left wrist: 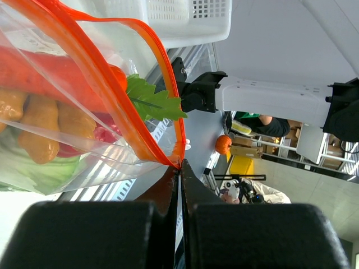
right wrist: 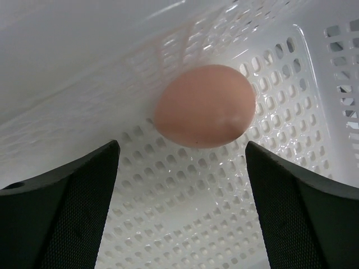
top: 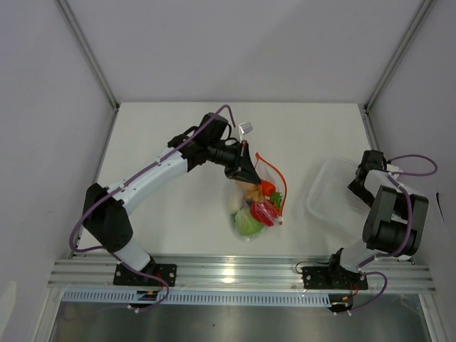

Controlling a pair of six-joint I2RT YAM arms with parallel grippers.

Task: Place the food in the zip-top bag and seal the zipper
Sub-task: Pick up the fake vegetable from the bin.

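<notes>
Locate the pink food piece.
In the right wrist view, the pink piece lies inside the white basket, just ahead of the open right end effector.

The zip-top bag point(top: 249, 206) sits abt mid-worktop point(top: 164, 135) w/ the food point(top: 260, 211) in it. The left pincer point(top: 246, 173) is at the bag's far end, fingers pressed together on one end of the zipper point(left wrist: 162, 73). To the right, well apart from the bag, the basket point(top: 324, 192) stands near the worktop's right edge. One more food piece point(right wrist: 205, 106) lies in it, just beyond the spread fingers of the right pincer point(right wrist: 180, 147), not touching them.
</notes>
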